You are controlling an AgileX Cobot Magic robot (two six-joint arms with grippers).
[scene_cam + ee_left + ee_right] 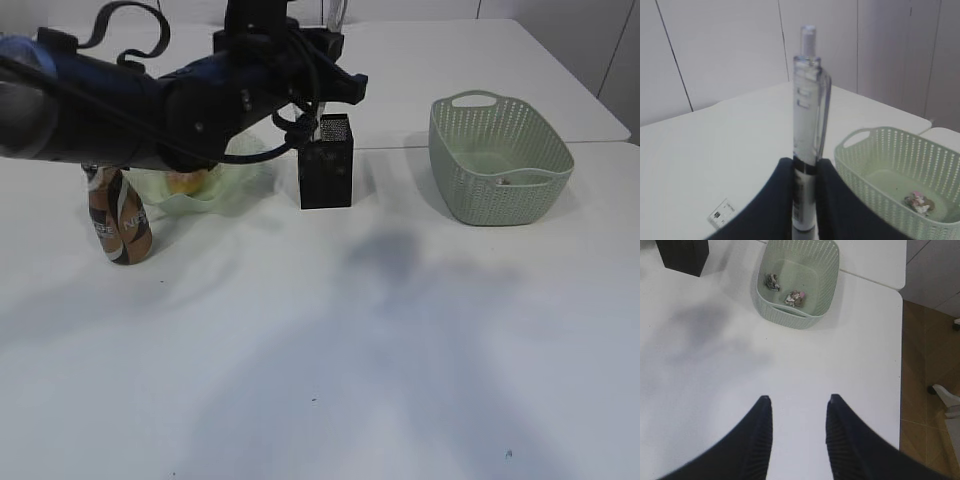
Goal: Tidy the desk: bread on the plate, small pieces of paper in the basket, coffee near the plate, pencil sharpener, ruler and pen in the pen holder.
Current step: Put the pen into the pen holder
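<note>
Clear-barrelled pen (807, 130) clamped upright in left jaws, hovering over black pen holder (326, 162) near the surface's back edge. Right jaws parted, empty. Next: lower straight in, then release.

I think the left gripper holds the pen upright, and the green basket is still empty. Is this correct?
Only the basket part is wrong. The left gripper does hold the pen upright, but the green basket is not empty: the right wrist view shows two small crumpled pieces of paper on its floor.
</note>
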